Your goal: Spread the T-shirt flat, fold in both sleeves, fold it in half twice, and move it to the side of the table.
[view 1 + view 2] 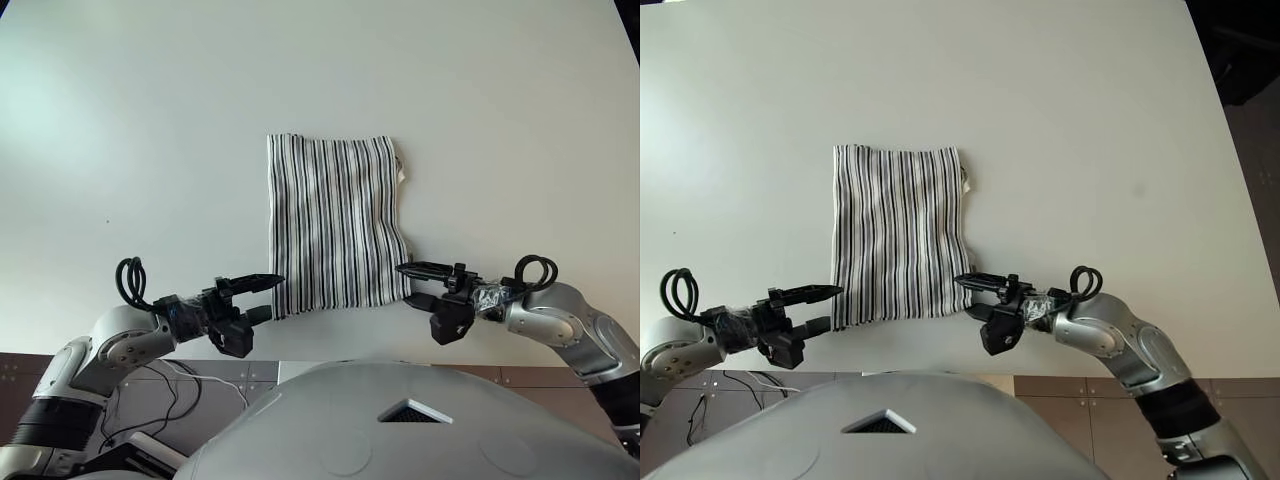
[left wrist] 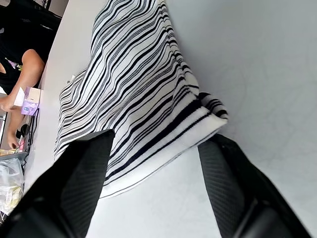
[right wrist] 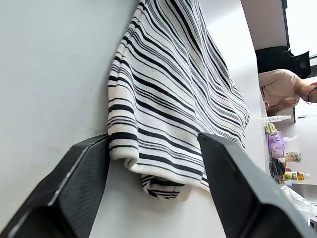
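Two grippers, both with jaws wide apart and holding nothing. The left gripper (image 1: 268,297) is at the near-left corner of the one shirt (image 1: 335,225), and the right gripper (image 1: 405,283) is at its near-right corner; each corner lies in the gap between that gripper's fingers. The striped shirt lies folded into a rectangle on the white table (image 1: 150,120), towards the near edge.

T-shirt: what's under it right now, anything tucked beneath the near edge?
The T-shirt lies on the white table. At its near right corner a folded lower layer peeks out beneath the top one. Anything else under the fabric is covered.
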Motion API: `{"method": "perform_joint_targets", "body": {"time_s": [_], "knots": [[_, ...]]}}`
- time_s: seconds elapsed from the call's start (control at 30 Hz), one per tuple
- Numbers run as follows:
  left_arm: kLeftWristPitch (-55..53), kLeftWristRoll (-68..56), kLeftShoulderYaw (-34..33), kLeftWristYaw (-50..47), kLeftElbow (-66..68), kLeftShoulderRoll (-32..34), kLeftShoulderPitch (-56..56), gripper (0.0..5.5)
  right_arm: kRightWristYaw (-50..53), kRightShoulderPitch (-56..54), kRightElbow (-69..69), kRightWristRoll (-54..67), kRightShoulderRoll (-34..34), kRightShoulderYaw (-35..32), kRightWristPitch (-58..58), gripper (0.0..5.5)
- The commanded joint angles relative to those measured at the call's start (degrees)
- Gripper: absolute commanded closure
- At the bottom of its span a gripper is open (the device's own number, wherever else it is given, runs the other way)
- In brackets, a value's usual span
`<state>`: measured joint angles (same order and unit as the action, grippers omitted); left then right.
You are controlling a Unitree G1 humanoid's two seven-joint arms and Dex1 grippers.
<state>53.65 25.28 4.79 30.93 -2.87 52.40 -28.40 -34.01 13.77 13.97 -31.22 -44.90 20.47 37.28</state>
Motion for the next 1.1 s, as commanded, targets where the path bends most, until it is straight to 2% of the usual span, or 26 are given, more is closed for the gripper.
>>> {"method": "perform_joint_targets", "body": {"time_s": [0.03,0.23,0.37,0.5,0.67,0.8,1.1], "knots": [[-1.09,5.89,3.17,1.22,2.7,1.33,-1.23,3.1,-0.93,-2.45,-1.73,0.64,-0.26,0.2,-0.48,2.37],[0.43,8.67,4.05,-1.93,3.63,2.25,-2.9,4.27,-1.63,-3.13,-1.58,1.99,-1.33,0.87,0.86,2.37],[1.0,9.81,5.11,-3.25,5.85,2.83,-1.09,4.94,-0.95,-3.76,-3.22,1.14,-0.67,1.53,1.65,3.08],[1.25,10.32,6.11,-3.91,7.04,3.38,-0.02,5.31,0.55,-5.74,-5.41,-0.54,0.72,1.41,1.5,3.75],[1.34,10.08,7.22,-4.2,7.94,3.51,1.65,5.4,1.05,-5.23,-4.73,-0.83,2.09,1.97,0.49,4.5],[-0.04,9.33,7.39,-4.68,7.74,2.58,2.18,5.4,0.05,-3.72,-2.74,1.43,1.62,2.3,0.14,5.3],[-6.06,-2.26,5.82,-2.28,2.79,3.19,0.09,5.4,-1.1,-0.58,-1.56,6.86,-1.53,-1.18,-2.41,5.36]]}}
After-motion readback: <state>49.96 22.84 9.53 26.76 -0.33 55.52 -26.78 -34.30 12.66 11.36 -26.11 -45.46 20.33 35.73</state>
